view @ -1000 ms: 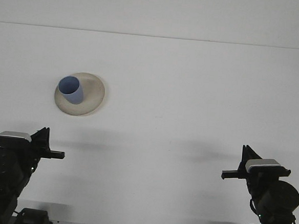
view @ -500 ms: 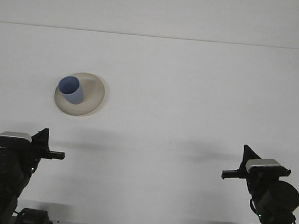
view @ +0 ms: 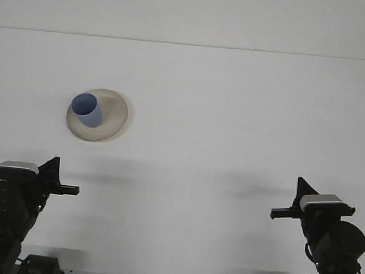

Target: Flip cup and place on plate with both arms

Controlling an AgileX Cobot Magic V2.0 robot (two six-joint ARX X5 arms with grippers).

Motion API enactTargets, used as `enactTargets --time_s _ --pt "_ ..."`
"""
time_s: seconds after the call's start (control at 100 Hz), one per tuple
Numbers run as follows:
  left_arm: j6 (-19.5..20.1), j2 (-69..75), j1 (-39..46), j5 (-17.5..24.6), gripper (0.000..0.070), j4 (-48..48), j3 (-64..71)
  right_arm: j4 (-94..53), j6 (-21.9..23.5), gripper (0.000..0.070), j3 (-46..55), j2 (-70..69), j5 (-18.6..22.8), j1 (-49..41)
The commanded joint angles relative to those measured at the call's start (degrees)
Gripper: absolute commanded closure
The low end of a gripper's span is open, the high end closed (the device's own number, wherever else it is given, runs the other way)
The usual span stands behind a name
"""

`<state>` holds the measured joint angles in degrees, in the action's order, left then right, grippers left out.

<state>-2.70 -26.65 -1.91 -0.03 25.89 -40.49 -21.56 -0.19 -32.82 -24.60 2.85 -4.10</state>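
Cup (view: 86, 109): upright on the plate (view: 112, 116), unmoved, far ahead of the left end effector (view: 63, 188).
Right end effector (view: 283, 213): unchanged, well apart from it.
Fingers: cannot tell.
Counter (view: 234, 115): white.

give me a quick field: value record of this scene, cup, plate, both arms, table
cup: blue cup, standing on the plate, open end up and facing the camera
plate: round beige plate, left half of the table, far from both arms
left tool: left tool, low at the near left edge, holding nothing, apart from the cup
right tool: right tool, low at the near right edge, holding nothing
table: plain white table
task state: cup already sits on the plate
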Motion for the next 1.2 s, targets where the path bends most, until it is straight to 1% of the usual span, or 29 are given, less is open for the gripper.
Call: enactTargets --time_s 0.0,0.09,0.17,0.32,0.4,0.6,0.79,0.95,1.19 --pt "-0.37 -0.13 -0.02 0.02 0.0687 -1.27 -0.57 0.57 0.15 0.0700 -0.50 -0.13 -0.02 -0.07" --pt "-0.42 0.17 0.02 0.00 0.0687 -3.10 -0.13 0.57 0.15 0.0700 -0.50 -0.13 -0.02 -0.07" --pt "-0.39 0.90 0.02 0.00 0.0687 -7.10 1.75 0.57 0.15 0.0700 -0.50 -0.13 -0.02 -0.07" --pt "-0.59 5.81 -0.04 0.02 0.0687 -18.67 10.69 0.59 0.15 0.0700 -0.50 -0.13 -0.02 -0.07" --pt "-0.61 9.22 -0.04 0.02 0.0687 -21.79 15.69 0.57 0.15 0.0700 -0.50 -0.13 -0.02 -0.07" --pt "-0.57 18.97 -0.04 0.02 0.0687 -26.40 27.15 0.59 0.15 0.0700 -0.50 -0.13 -0.02 -0.07" --pt "-0.87 26.56 -0.02 0.02 0.0687 -26.49 33.20 0.59 0.15 0.0700 -0.50 -0.13 -0.02 -0.07" --pt "-0.83 26.47 -0.02 0.02 0.0687 -28.11 33.94 0.70 0.15 0.0700 -0.50 -0.13 -0.02 -0.07" --pt "-1.25 26.47 -0.02 0.04 0.0687 -37.00 37.75 2.16 0.15 0.0700 -0.50 -0.13 -0.02 -0.07"
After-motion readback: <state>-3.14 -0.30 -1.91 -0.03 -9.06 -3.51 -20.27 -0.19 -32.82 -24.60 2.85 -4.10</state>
